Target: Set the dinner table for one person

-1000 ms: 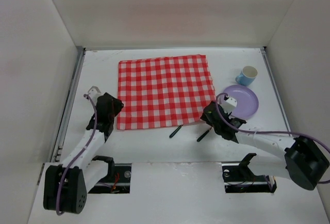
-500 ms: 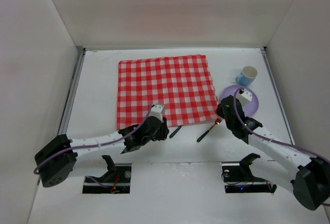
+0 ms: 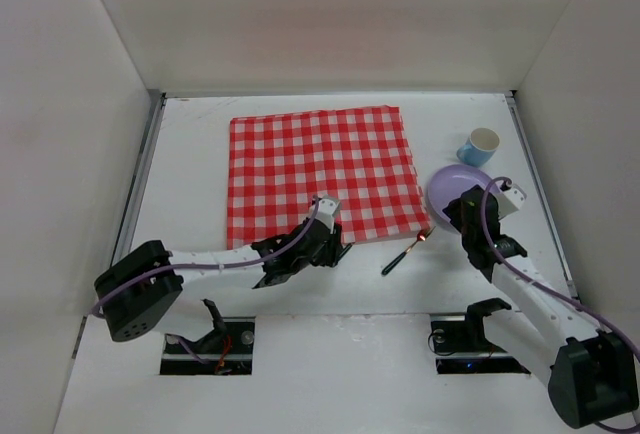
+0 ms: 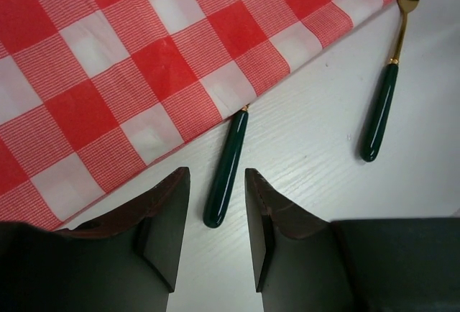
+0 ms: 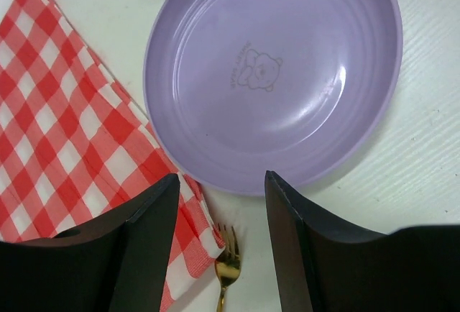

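On the white dinner table (image 3: 195, 144) lies a red-and-white checked cloth (image 3: 320, 169). A dark green utensil handle (image 4: 226, 172) sticks out from under the cloth's near edge, its head hidden. My left gripper (image 3: 333, 250) hovers over it, open (image 4: 215, 200), one finger on each side of the handle's end. A gold fork with a green handle (image 3: 404, 253) (image 4: 381, 111) lies to its right. My right gripper (image 3: 458, 212) is open (image 5: 221, 186) above the near-left rim of the purple plate (image 5: 273, 67) (image 3: 465, 186), holding nothing. The fork's tines (image 5: 228, 251) show between its fingers.
A blue cup (image 3: 479, 146) stands behind the plate at the right. White walls close in the table on three sides. The cloth's right corner (image 5: 180, 211) lies folded beside the plate's rim.
My left arm swung from the cloth's left edge across to the green handle in front of the cloth. My right gripper moved right, from beside the fork to over the plate's rim.
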Motion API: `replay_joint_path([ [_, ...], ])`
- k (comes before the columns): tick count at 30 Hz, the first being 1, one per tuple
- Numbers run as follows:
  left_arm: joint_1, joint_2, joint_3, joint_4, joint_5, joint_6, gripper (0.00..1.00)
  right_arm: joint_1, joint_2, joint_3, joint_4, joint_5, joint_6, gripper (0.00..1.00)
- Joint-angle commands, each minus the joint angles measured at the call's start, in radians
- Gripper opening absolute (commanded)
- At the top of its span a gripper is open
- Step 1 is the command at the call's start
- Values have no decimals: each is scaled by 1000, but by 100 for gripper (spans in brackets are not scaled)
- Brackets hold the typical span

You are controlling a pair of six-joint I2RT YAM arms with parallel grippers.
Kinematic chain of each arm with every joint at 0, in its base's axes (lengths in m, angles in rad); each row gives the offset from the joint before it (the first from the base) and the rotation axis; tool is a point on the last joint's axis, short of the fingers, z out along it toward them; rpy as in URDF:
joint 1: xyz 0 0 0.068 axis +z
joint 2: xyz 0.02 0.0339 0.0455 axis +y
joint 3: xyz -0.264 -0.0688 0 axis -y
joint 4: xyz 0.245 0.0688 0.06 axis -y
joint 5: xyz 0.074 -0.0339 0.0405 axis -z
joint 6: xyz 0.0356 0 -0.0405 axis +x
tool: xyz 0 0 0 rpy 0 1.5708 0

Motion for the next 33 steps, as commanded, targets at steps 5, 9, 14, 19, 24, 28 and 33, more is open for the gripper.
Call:
replay_joint_path([
  [5, -2, 72, 25, 99, 115, 79, 34, -10, -23, -15, 29, -40, 15, 57],
  [9, -3, 149, 56, 99, 107, 108, 33, -14, -30, -19, 24, -45, 15, 56],
  [14, -13, 197, 73, 97, 95, 123, 22, -12, -30, -22, 23, -45, 15, 56],
  [19, -104, 188, 45, 55, 205, 149, 11, -52, 22, -10, 33, -45, 21, 56],
  [24, -249, 163, 42, -66, 234, 117, 10, -112, 130, 42, 47, -45, 27, 58],
  [28, -319, 103, 22, -163, 201, 108, 11, -135, 177, 65, 55, -39, 43, 61],
  [33, -304, 36, -4, -160, 43, 87, 28, -191, 160, 54, 34, -31, 46, 63],
])
